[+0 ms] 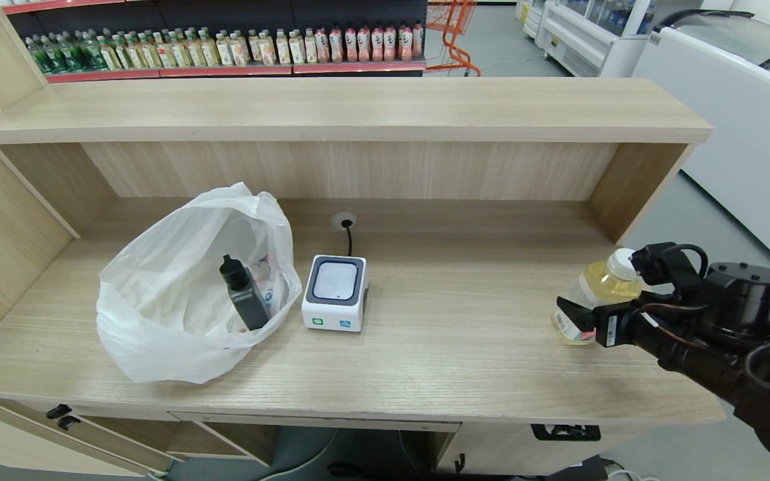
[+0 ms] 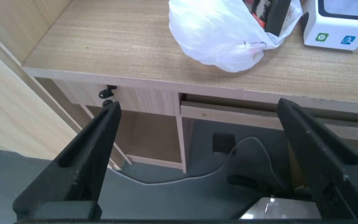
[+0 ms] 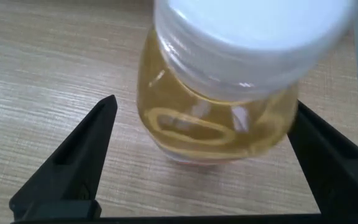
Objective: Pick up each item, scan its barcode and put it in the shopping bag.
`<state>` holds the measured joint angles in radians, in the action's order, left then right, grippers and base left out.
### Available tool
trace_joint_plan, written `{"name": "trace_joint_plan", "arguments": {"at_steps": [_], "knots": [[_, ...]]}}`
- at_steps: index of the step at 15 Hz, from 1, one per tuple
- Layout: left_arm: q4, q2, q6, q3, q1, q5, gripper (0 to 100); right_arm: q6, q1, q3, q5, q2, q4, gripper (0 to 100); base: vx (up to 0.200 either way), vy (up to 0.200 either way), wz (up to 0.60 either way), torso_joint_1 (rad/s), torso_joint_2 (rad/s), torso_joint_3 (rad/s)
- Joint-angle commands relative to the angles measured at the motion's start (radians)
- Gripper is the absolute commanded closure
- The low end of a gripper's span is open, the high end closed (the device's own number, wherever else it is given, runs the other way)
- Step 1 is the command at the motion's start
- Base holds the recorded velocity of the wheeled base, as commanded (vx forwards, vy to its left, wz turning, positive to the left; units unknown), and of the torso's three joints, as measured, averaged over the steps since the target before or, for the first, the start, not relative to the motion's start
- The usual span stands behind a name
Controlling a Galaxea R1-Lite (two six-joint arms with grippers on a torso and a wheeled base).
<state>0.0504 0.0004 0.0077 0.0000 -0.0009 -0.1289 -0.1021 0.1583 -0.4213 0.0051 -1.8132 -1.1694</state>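
While the right tool (image 1: pixel 605 286) is hanging open around it, the yellow-liquid bottle (image 1: pixel 600 286) is standing on the bench (image 1: pixel 465 347) close to the right end. Its long axis is running upright and its white cap is pointing up. In the right wrist view the two fingers (image 3: pixel 73 168) are flanking the bottle (image 3: pixel 222 112) on either side, with a gap showing at least on one side.

The left tool (image 2: pixel 197 168) is hanging with its fingers spread wide, holding nothing, above and in front of the bench's near left edge.

The shopping bag (image 1: pixel 178 300) is sitting at the left of the bench, its mouth gaping upward. A dark bottle (image 1: pixel 246 297) is leaning inside it with its cap toward the far side. The scanner (image 1: pixel 335 292) is sitting just right of the bag, its window facing up and its cable (image 1: pixel 348 239) running back to a hole in the top.

Between the scanner and the yellow-liquid bottle, bare light wood is stretching wide. A raised back wall with a ledge (image 1: pixel 345 110) is closing the far side, and angled side panels are closing the ends. Beyond, shelves of drinks (image 1: pixel 224 47) and white freezers (image 1: pixel 739 100) are lining the room.
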Motion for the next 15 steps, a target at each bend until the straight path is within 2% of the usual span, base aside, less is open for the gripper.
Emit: {"name": "trace_joint_plan", "arguments": {"at_steps": [1,5,7,8,15], "knots": [[0.0,0.0,0.0,0.0,-0.001,0.0,0,0.001,0.027,-0.013,0.009,-0.037,-0.003,0,0.0,0.0,0.0,0.0,0.0,0.0],[0.0,0.0,0.0,0.0,-0.001,0.0,0,-0.002,0.067,-0.017,0.013,-0.089,-0.079,0,0.0,0.0,0.0,0.0,0.0,0.0],[0.0,0.0,0.0,0.0,0.001,0.0,0,-0.001,0.069,-0.022,0.056,-0.11,-0.113,0,0.0,0.0,0.0,0.0,0.0,0.0],[0.0,0.0,0.002,0.0,-0.001,0.0,0,-0.004,0.067,-0.025,0.065,-0.112,-0.116,100,0.0,0.0,0.0,0.0,0.0,0.0],[0.0,0.0,0.0,0.0,-0.001,-0.001,0,-0.07,0.067,-0.033,0.065,-0.123,-0.116,100,0.0,0.0,0.0,0.0,0.0,0.0]]}}
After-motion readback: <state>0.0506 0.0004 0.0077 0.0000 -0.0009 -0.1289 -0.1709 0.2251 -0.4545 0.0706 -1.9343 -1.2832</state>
